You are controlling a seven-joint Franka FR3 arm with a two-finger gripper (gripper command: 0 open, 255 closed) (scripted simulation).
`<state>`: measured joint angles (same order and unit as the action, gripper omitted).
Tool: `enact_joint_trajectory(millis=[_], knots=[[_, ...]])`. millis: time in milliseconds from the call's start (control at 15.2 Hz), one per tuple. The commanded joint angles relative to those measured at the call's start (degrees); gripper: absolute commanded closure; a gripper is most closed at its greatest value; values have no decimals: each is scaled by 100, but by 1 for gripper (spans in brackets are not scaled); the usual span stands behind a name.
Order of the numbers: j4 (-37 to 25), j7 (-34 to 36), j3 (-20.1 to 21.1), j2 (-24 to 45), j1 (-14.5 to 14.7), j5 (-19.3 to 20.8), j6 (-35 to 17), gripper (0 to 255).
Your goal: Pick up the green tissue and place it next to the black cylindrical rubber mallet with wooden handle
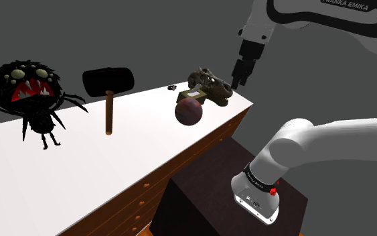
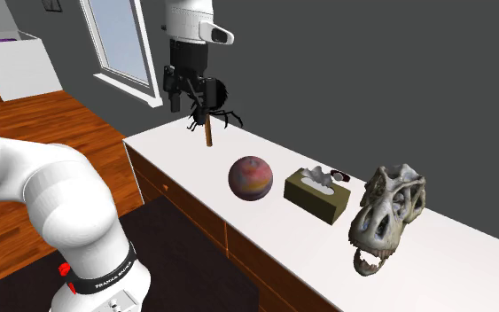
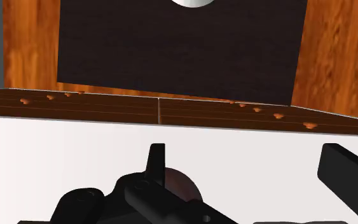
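FRANKA EMIKA marks the arm (image 1: 327,15), whose gripper (image 2: 191,101) hangs spread, seemingly empty.

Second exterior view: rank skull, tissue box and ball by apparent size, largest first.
1. dinosaur skull: largest, though it is also nearest the camera.
2. tissue box.
3. ball: somewhat smaller than the box, at similar depth.

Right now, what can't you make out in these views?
Shoulder view: tissue box partly hidden behind the ball.
Second exterior view: mallet and spider toy largely covered by the gripper.
Both exterior views: small dark item behind the tissue box, too small to identify.
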<state>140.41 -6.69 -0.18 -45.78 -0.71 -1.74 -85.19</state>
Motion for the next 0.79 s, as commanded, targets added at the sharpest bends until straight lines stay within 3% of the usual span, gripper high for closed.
enact_joint_trajectory(millis=[0, 726], knots=[[0, 0, 0, 0, 0, 0, 0, 0], [366, 180, -617, 1453, -436, -377, -2656, 0]])
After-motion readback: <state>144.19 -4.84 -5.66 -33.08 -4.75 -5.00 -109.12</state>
